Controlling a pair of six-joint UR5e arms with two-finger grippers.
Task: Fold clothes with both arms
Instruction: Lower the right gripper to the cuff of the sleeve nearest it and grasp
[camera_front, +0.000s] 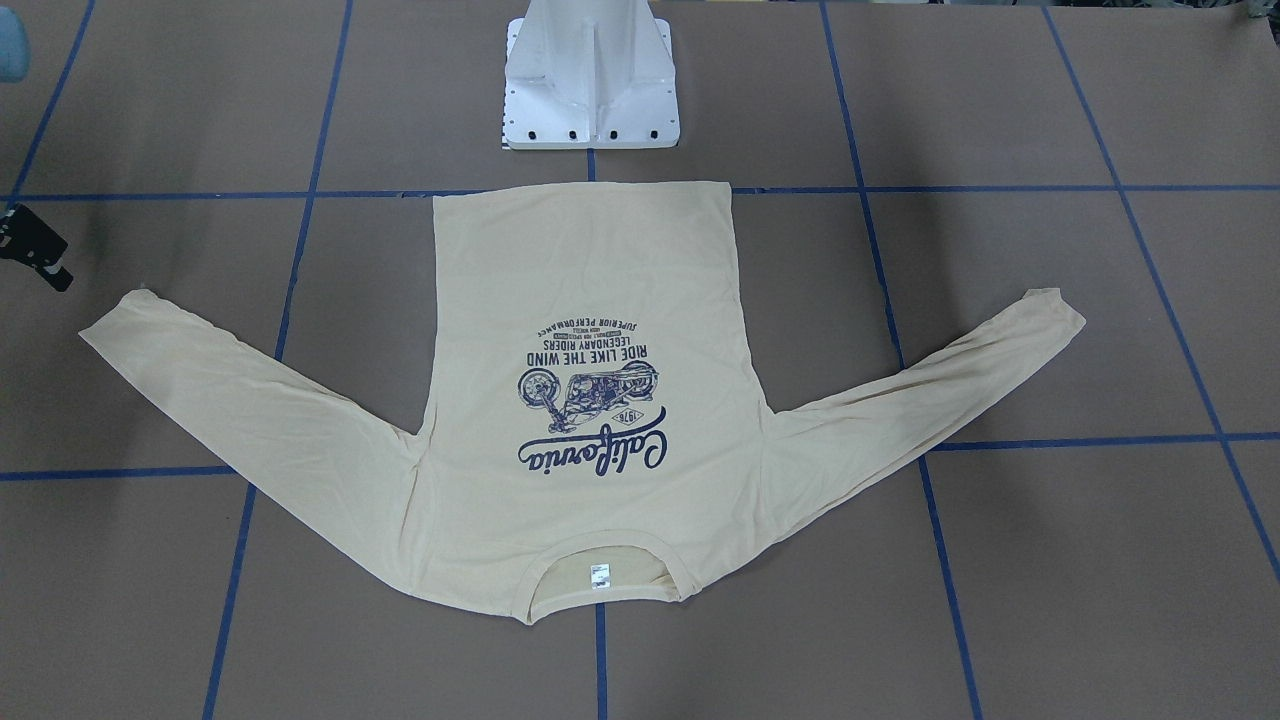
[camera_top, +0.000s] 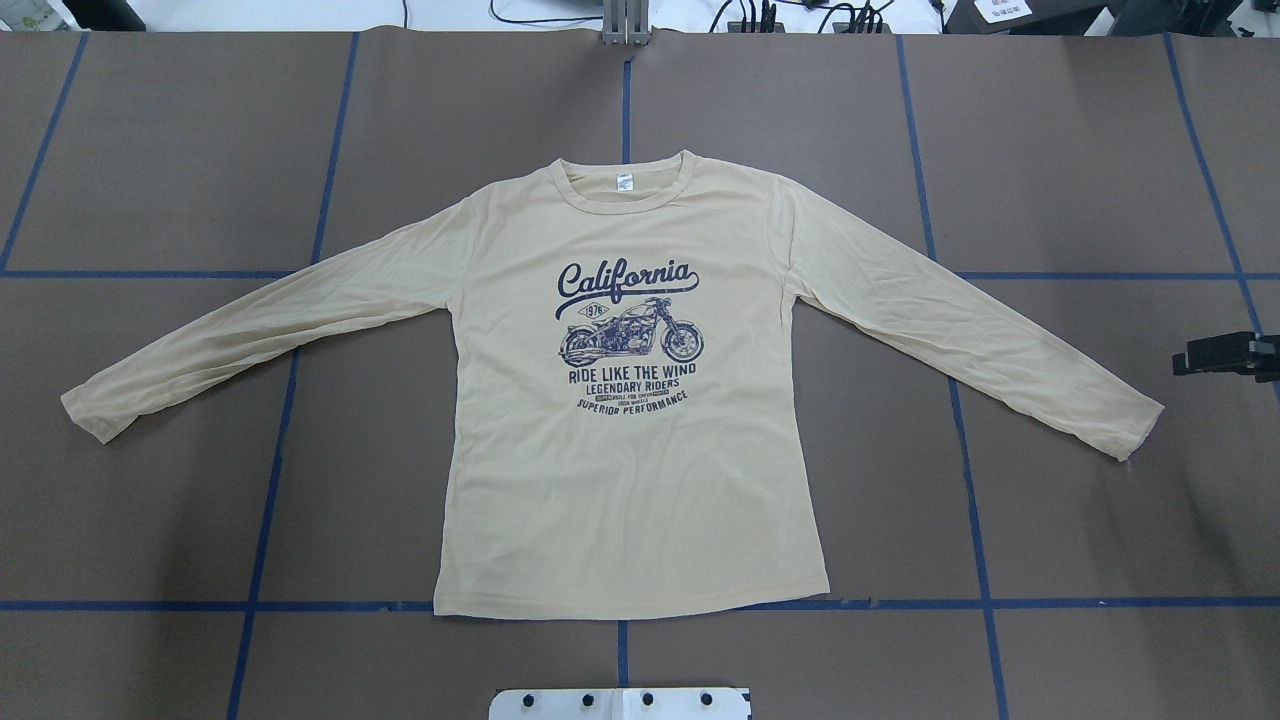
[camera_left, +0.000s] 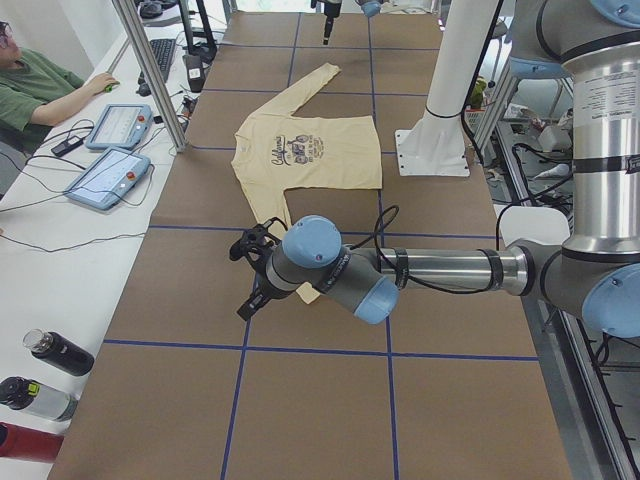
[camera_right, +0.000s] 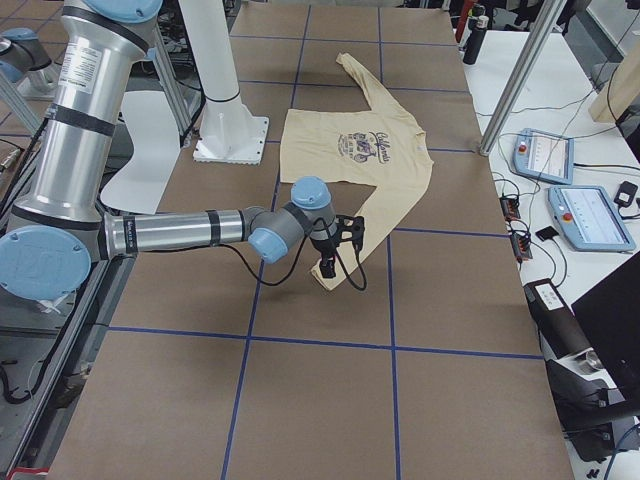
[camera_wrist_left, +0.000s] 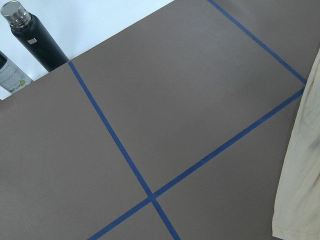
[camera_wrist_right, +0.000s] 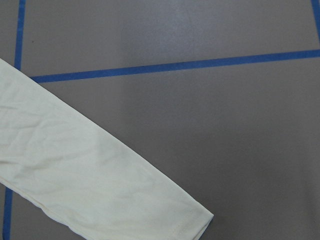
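Observation:
The pale cream-yellow long-sleeved shirt (camera_top: 630, 480) lies flat on the brown table, navy California print up, collar away from the robot and both sleeves spread out; it also shows in the front view (camera_front: 590, 280). My right gripper (camera_top: 1200, 358) hangs at the view's right edge, just beyond the right sleeve cuff (camera_top: 1135, 420), apart from it. In the exterior right view (camera_right: 340, 245) its fingers stand apart and hold nothing. My left gripper (camera_left: 248, 278) shows only in the exterior left view, above the left cuff's end; it is open. The wrist views show sleeve ends (camera_wrist_right: 75, 170) (camera_wrist_left: 300, 165).
The white pedestal base (camera_front: 590, 90) stands at the shirt's hem edge. Blue tape lines cross the table. Bottles (camera_left: 55, 350) stand off the table's left end. Teach pendants (camera_left: 110, 175) and a seated operator (camera_left: 40, 90) are along the far side.

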